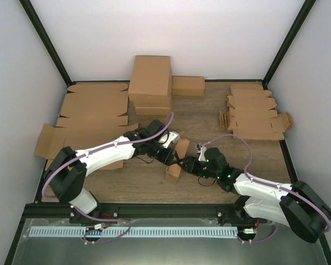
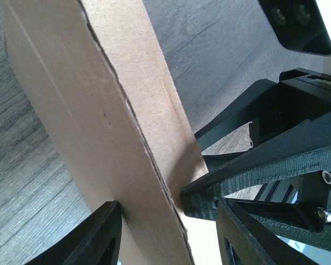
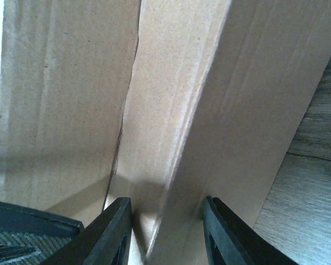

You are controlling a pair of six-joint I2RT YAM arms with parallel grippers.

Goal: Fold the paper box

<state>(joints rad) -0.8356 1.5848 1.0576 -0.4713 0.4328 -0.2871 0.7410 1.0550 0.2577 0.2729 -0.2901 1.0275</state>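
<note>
The paper box (image 1: pixel 178 157), a small brown cardboard blank partly folded, stands tilted at the table's middle between both arms. My left gripper (image 1: pixel 166 153) reaches it from the left and my right gripper (image 1: pixel 188 164) from the right. In the left wrist view a box wall (image 2: pixel 99 121) passes between my left gripper's (image 2: pixel 166 205) jaws. It rests against one finger (image 2: pixel 99 237), a gap shows at the other, and the right arm's ribbed finger (image 2: pixel 237 187) touches it. In the right wrist view my right gripper (image 3: pixel 166 201) is partly open at folded box walls (image 3: pixel 171 110).
A large brown carton (image 1: pixel 150 83) and a small closed box (image 1: pixel 188 85) stand at the back. Wide flat cardboard sheets (image 1: pixel 94 107) cover the left side. A pile of flat blanks (image 1: pixel 254 110) lies at the back right. White walls enclose the wooden table (image 1: pixel 198 118).
</note>
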